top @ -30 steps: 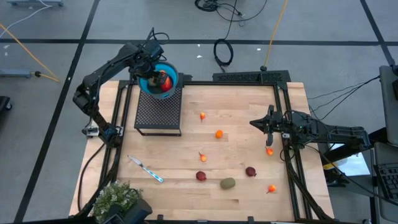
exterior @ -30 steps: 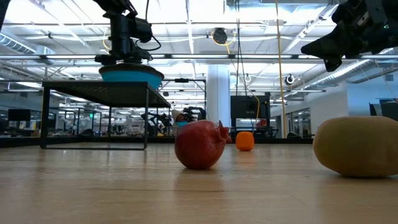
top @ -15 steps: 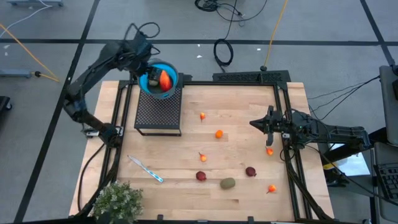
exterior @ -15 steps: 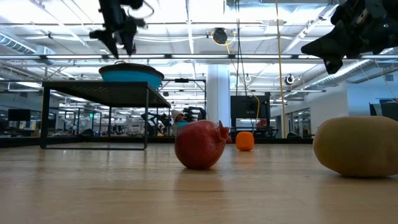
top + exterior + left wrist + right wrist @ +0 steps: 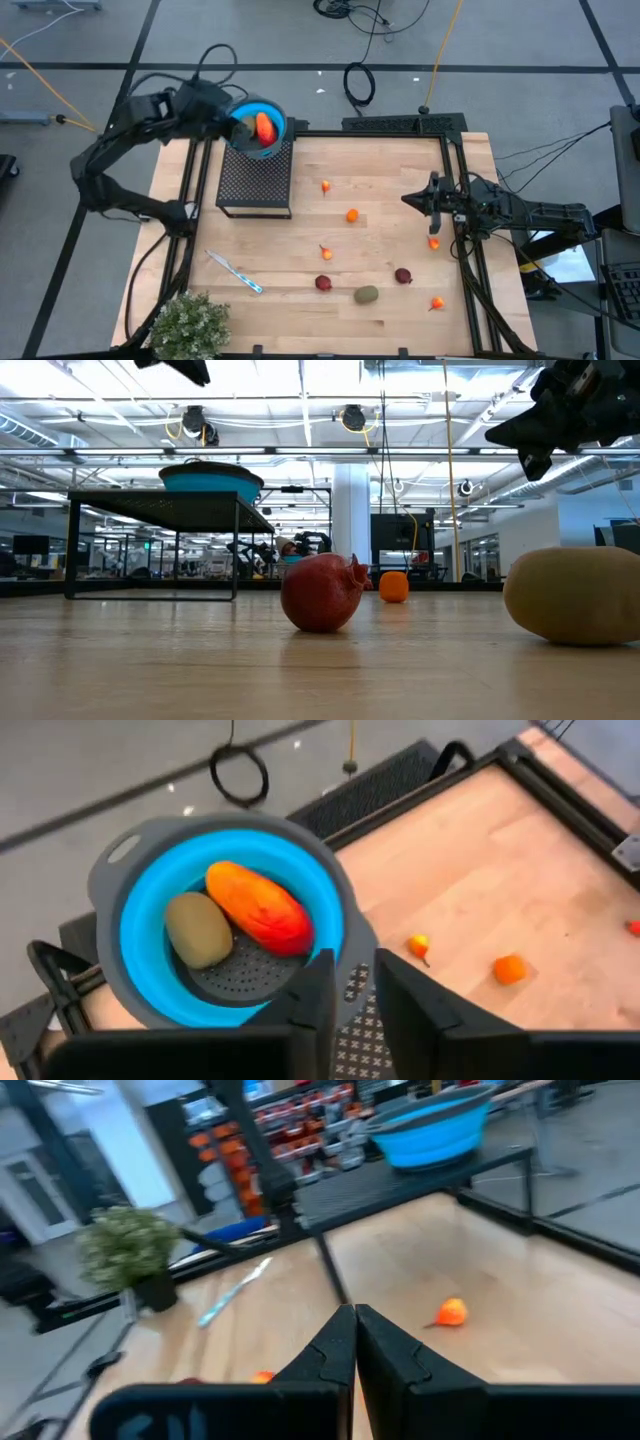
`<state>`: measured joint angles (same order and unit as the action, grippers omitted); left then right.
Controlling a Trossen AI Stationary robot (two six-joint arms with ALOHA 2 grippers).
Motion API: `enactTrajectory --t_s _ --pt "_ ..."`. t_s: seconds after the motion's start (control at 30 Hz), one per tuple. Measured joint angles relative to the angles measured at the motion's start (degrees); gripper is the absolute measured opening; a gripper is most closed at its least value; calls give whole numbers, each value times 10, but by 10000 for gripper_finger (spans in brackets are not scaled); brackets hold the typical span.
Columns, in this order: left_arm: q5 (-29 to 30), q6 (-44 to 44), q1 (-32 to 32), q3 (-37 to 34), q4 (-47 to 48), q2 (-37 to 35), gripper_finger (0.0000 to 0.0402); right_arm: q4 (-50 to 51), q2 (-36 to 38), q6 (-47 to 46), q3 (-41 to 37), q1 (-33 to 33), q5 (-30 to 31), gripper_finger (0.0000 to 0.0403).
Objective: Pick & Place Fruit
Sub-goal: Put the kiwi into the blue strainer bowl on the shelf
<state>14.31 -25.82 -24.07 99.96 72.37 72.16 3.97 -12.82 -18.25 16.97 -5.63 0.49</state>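
Observation:
A blue bowl [image 5: 279, 122] [image 5: 135, 925] stands on a black mesh stand [image 5: 255, 182] at the table's far left. In it lie a long red-orange fruit [image 5: 258, 906] and an olive-brown oval [image 5: 197, 928]. My left gripper [image 5: 233, 120] [image 5: 355, 982] hangs high over the bowl's left rim, its fingers a narrow gap apart with nothing between them. More fruit lies loose on the wood: small orange balls [image 5: 352, 214], dark red rounds [image 5: 323, 283] [image 5: 322, 592] and an olive oval [image 5: 366, 294]. My right gripper [image 5: 408, 198] [image 5: 355, 1318] is shut above the table's right side.
A thin blue-and-white stick [image 5: 232, 271] lies near the left front, and a bushy green plant [image 5: 187, 322] stands at the front left corner. Black frame rails [image 5: 462, 230] run along both sides of the table. An orange piece [image 5: 434, 242] lies near the right rail.
My left gripper has risen out of the bowl and drawn back toward the table's left edge, tipping from pointing steeply down to a shallower slant. The red-orange fruit stays lying in the bowl.

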Motion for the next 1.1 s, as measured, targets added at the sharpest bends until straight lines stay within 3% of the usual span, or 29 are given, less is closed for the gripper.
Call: enactTrajectory --t_s 0.17,0.67,0.83,1.1 --pt "51 -7 89 0 -16 -6 5 -18 0 -8 0 0 -62 4" --pt "209 -54 288 -3 -58 -2 2 -78 -51 -6 0 1 -202 4" --pt "254 -77 334 -55 -87 -4 1 -102 -83 -3 1 2 -218 1" --pt "258 -58 391 -176 -192 -26 3 -121 -137 -1 2 36 -218 1"
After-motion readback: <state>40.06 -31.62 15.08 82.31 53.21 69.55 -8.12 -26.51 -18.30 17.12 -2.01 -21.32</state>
